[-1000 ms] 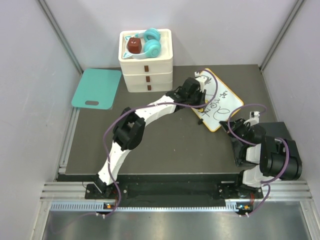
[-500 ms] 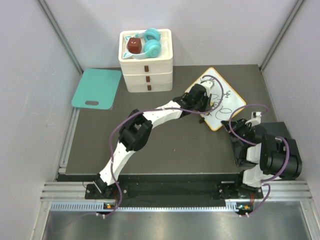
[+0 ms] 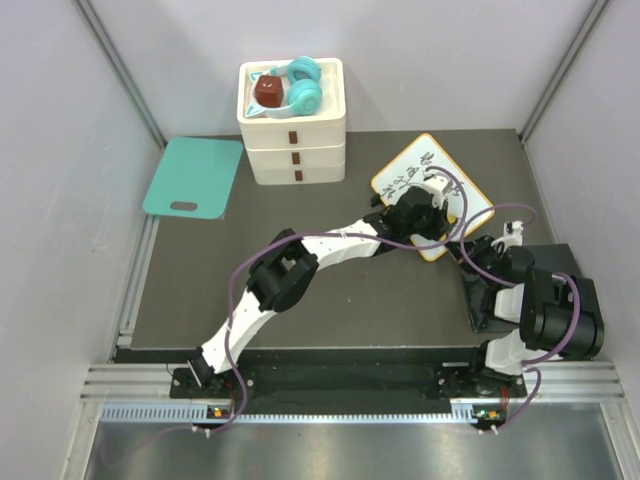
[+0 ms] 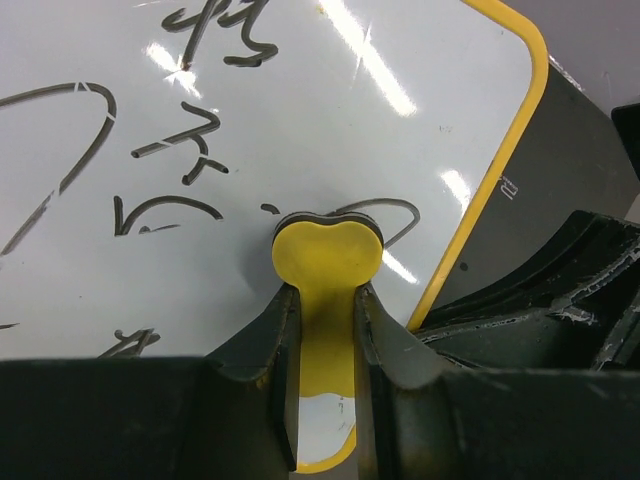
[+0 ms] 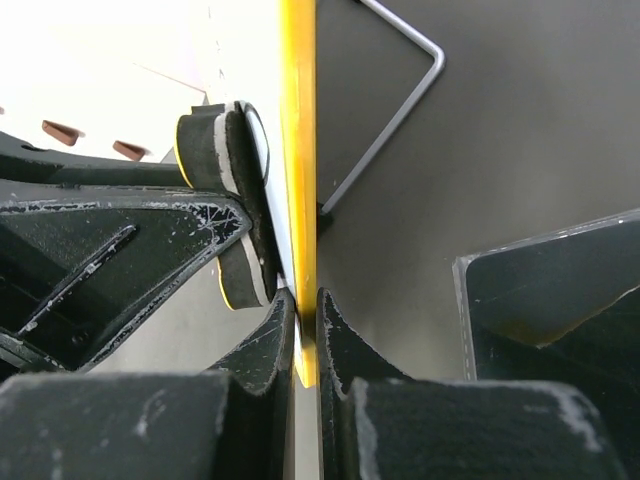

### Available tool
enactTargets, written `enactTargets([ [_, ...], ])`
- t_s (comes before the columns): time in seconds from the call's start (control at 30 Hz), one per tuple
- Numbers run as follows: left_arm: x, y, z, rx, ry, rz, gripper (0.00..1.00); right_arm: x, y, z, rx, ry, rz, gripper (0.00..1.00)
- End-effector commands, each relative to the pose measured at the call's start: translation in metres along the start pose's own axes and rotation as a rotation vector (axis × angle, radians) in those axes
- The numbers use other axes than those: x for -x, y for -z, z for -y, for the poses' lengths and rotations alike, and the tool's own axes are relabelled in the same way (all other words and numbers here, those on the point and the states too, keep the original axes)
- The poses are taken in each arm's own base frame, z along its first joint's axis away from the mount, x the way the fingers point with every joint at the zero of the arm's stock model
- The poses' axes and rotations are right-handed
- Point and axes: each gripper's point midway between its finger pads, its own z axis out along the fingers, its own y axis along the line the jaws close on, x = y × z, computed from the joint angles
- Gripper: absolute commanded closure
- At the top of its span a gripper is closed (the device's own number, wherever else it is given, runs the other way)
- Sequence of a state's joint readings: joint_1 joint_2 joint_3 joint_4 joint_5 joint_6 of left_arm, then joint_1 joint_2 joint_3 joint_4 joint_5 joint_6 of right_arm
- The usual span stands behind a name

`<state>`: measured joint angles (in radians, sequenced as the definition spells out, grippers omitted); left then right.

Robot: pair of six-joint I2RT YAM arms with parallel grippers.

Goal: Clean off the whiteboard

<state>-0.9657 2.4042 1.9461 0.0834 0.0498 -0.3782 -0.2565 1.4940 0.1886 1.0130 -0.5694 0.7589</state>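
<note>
The whiteboard (image 3: 415, 168), white with an orange-yellow rim and black scribbles, lies at the back right of the dark mat. My left gripper (image 3: 432, 207) is over its near part, shut on a yellow eraser (image 4: 327, 250) whose pad presses on the board face (image 4: 250, 100) beside a scribble. In the right wrist view the eraser (image 5: 222, 150) shows edge-on against the board. My right gripper (image 5: 306, 300) is shut on the board's yellow rim (image 5: 297, 150) at its near right edge; from above that gripper (image 3: 476, 245) sits by the board's corner.
A white drawer stack (image 3: 292, 140) at the back holds teal headphones (image 3: 300, 88) and a brown block. A teal board (image 3: 195, 177) lies at the back left. A dark grey pad (image 3: 558, 262) is under my right arm. A wire bracket (image 5: 400, 110) sticks out behind the whiteboard.
My left arm swept the eraser from the board's far left part toward its near right edge. The board shifted a little to the right. The right jaws stayed shut on the rim.
</note>
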Motion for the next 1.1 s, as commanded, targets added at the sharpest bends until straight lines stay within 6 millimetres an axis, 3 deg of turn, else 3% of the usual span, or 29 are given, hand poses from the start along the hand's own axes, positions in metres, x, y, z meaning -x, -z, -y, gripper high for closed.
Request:
enactTargets([
  [0.0, -0.057, 0.002, -0.056, 0.154, 0.037, -0.114, 1.0, 0.01, -0.006, -0.009, 0.029, 0.035, -0.003, 1.0],
  [0.13, -0.061, 0.018, -0.106, 0.285, 0.072, -0.12, 1.0, 0.01, -0.006, -0.009, 0.031, 0.036, -0.005, 1.0],
  [0.23, -0.063, 0.027, -0.132, 0.368, 0.14, -0.112, 1.0, 0.009, -0.006, -0.01, 0.035, 0.037, -0.007, 1.0],
  [0.4, -0.065, 0.023, -0.156, 0.396, 0.213, -0.118, 1.0, 0.009, -0.006, -0.012, 0.047, 0.043, -0.01, 1.0],
  [0.53, -0.044, 0.015, -0.161, 0.39, 0.227, -0.085, 1.0, 0.008, -0.005, -0.012, 0.053, 0.044, -0.015, 1.0],
  [0.6, -0.043, 0.01, -0.164, 0.385, 0.228, -0.09, 1.0, 0.007, -0.006, -0.012, 0.052, 0.043, -0.018, 1.0],
  [0.63, -0.037, 0.007, -0.16, 0.364, 0.223, -0.085, 1.0, 0.008, -0.006, -0.012, 0.054, 0.044, -0.016, 1.0],
  [0.77, -0.045, -0.003, -0.14, 0.278, 0.221, -0.112, 1.0, 0.008, -0.006, -0.013, 0.056, 0.045, -0.018, 1.0],
  [0.83, -0.055, -0.005, -0.12, 0.225, 0.207, -0.144, 1.0, 0.008, -0.006, -0.013, 0.056, 0.042, -0.02, 1.0],
  [0.9, -0.062, -0.004, -0.104, 0.206, 0.206, -0.161, 1.0, 0.007, -0.007, -0.013, 0.059, 0.044, -0.022, 1.0],
  [0.93, -0.075, -0.002, -0.102, 0.207, 0.228, -0.185, 1.0, 0.007, -0.007, -0.013, 0.061, 0.043, -0.023, 1.0],
  [0.97, -0.071, 0.001, -0.095, 0.188, 0.238, -0.173, 1.0, 0.007, -0.007, -0.013, 0.06, 0.042, -0.024, 1.0],
  [1.0, -0.085, 0.004, -0.089, 0.173, 0.246, -0.184, 1.0, 0.007, -0.007, -0.013, 0.059, 0.041, -0.024, 1.0],
  [1.07, -0.08, 0.009, -0.074, 0.142, 0.241, -0.172, 1.0, 0.007, -0.007, -0.013, 0.058, 0.04, -0.025, 1.0],
])
